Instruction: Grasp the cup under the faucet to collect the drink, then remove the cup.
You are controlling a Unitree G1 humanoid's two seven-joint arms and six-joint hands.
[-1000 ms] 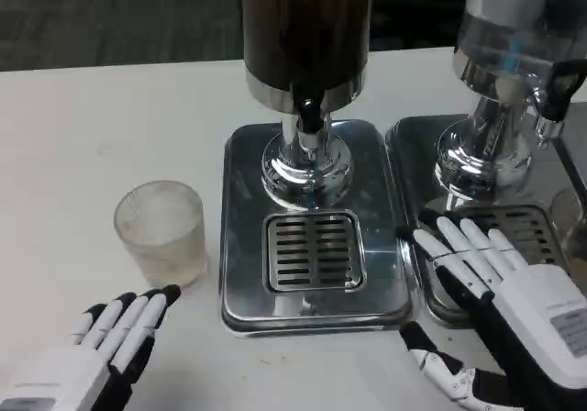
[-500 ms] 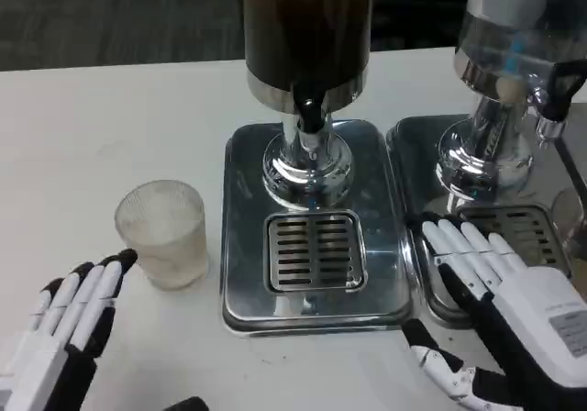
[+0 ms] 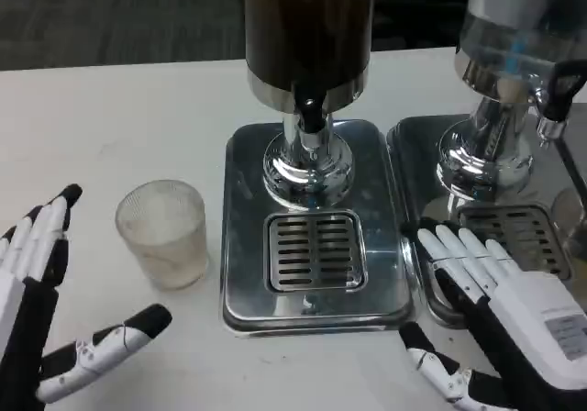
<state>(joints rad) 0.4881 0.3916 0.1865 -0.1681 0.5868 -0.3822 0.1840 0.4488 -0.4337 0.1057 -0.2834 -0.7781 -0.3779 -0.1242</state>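
Note:
A frosted, empty plastic cup (image 3: 163, 233) stands upright on the white table, left of the drip tray. The dark drink dispenser (image 3: 307, 35) has its black faucet (image 3: 309, 114) above the slotted grate (image 3: 315, 251). My left hand (image 3: 46, 310) is at the lower left, open, fingers spread upward and thumb stretched toward the cup, a short gap from it. My right hand (image 3: 500, 315) lies open at the lower right, its fingers reaching over the edge of the right-hand tray, holding nothing.
The steel drip tray (image 3: 248, 301) sits mid-table. A second dispenser with clear liquid (image 3: 514, 35) stands on its own tray (image 3: 417, 163) at the right. Bare white table (image 3: 110, 127) stretches behind the cup.
My left hand has swung left and opened wide, its fingers now pointing up and the thumb extended beside the cup. The cup and right hand have barely moved.

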